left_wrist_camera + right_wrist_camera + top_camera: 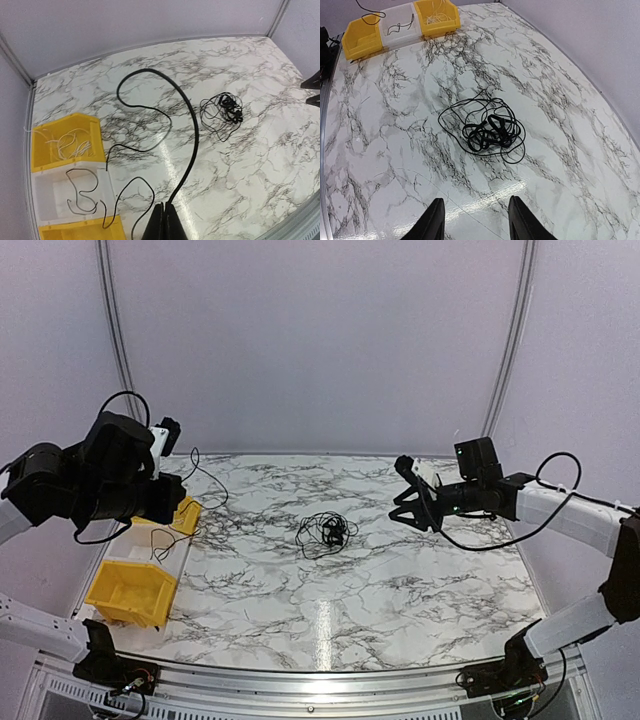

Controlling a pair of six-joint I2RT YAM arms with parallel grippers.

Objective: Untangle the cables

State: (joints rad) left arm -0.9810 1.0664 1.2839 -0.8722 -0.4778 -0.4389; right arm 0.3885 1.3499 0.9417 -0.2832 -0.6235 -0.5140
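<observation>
A fist-sized bunch of thin black cables (325,530) lies near the middle of the marble table (400,590). It also shows in the left wrist view (223,112) and the right wrist view (486,128). My left gripper (172,430) is raised above the table's left side. In the left wrist view it (165,222) is shut on one separate black cable (192,145), which loops out and trails down toward the bins (210,480). My right gripper (408,505) hovers to the right of the bunch, open and empty, with the bunch ahead of its fingers (476,222).
Three bins stand in a row at the left edge: a yellow one (65,142) with thin white wires, a clear one (52,187) with a thin black wire (80,195), and a near yellow one (130,590). Walls close the back and sides.
</observation>
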